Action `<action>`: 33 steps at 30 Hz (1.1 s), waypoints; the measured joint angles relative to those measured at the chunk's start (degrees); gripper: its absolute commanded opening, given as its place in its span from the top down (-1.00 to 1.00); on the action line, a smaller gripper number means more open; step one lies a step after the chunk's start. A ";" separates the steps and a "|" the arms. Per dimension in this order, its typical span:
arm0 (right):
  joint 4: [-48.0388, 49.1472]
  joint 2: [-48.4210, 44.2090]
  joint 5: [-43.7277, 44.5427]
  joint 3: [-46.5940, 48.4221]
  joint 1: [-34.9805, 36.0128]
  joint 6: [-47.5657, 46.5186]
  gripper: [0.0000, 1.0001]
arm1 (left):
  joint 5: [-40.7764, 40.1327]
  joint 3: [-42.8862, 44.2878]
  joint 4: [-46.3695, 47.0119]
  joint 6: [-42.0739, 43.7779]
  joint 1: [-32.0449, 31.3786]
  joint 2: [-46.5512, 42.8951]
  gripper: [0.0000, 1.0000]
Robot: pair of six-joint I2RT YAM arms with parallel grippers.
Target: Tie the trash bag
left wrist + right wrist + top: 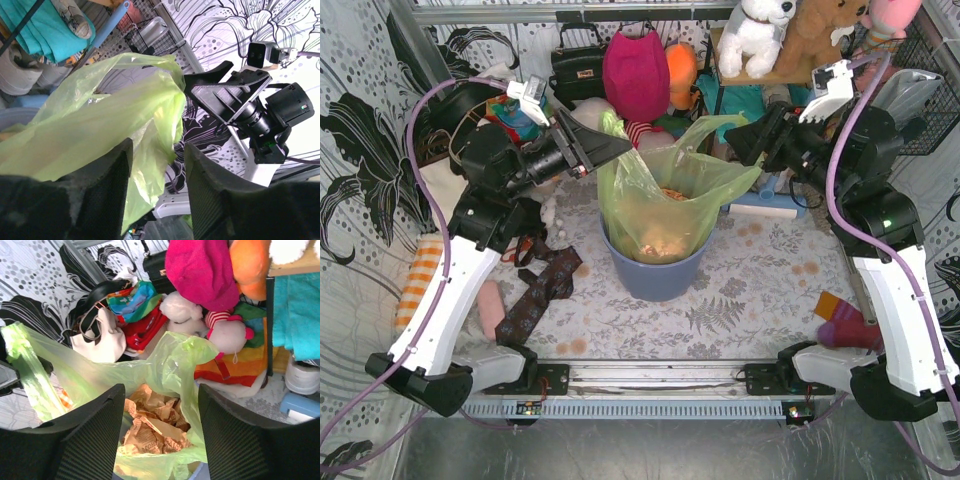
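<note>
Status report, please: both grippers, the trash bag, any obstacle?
Left gripper open around trash bag edge. Right gripper open beside the opposite edge. Bag untied, standing in bin. No obstacle seen.

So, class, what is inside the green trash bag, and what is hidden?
Only crumpled brown paper shows through the trash bag's open mouth. Anything beneath that layer is covered; the blue bin hides the bag's bottom.

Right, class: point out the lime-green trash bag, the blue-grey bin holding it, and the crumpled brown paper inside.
trash bag (650, 205): top external view, its translucent front wall.
blue-grey bin (655, 280): top external view, its front wall.
crumpled brown paper (152, 427): right wrist view, middle of the heap.
</note>
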 measured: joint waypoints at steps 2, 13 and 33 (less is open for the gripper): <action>-0.68 -0.09 0.90 0.00 0.00 -0.39 0.05 | 0.17 0.02 0.57 -0.44 -0.07 0.26 0.23; -5.73 1.55 9.27 1.81 0.00 -3.13 1.00 | 1.07 1.38 1.01 -0.04 -0.46 0.55 1.00; -6.49 2.38 3.30 16.52 0.00 -1.22 1.00 | 12.61 18.86 3.96 -4.52 7.37 16.61 1.00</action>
